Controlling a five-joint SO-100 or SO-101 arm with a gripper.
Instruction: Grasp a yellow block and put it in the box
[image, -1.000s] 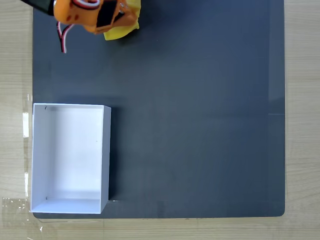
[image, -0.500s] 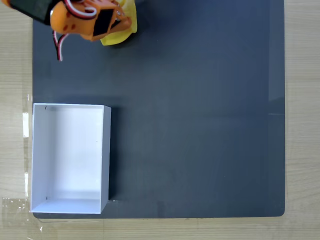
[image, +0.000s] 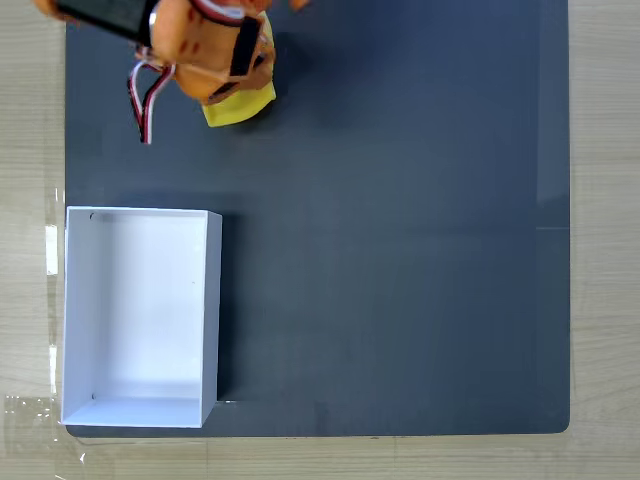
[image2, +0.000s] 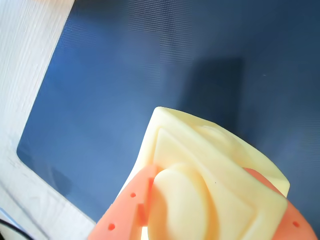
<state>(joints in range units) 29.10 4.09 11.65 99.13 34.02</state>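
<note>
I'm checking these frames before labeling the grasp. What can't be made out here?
- Yellow block, fixed view: mostly covered by the orange arm; only its lower edge shows.
- Yellow block, wrist view: cut off by the bottom edge and washed out, so its relief shapes are unclear.
- Gripper: fingertips cut off by the wrist view's bottom edge.
- Whether the block is lifted off the dark mat: cannot tell.
- Box: nothing hidden.

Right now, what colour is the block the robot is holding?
Yellow: the yellow block shows best in the fixed view.
</note>
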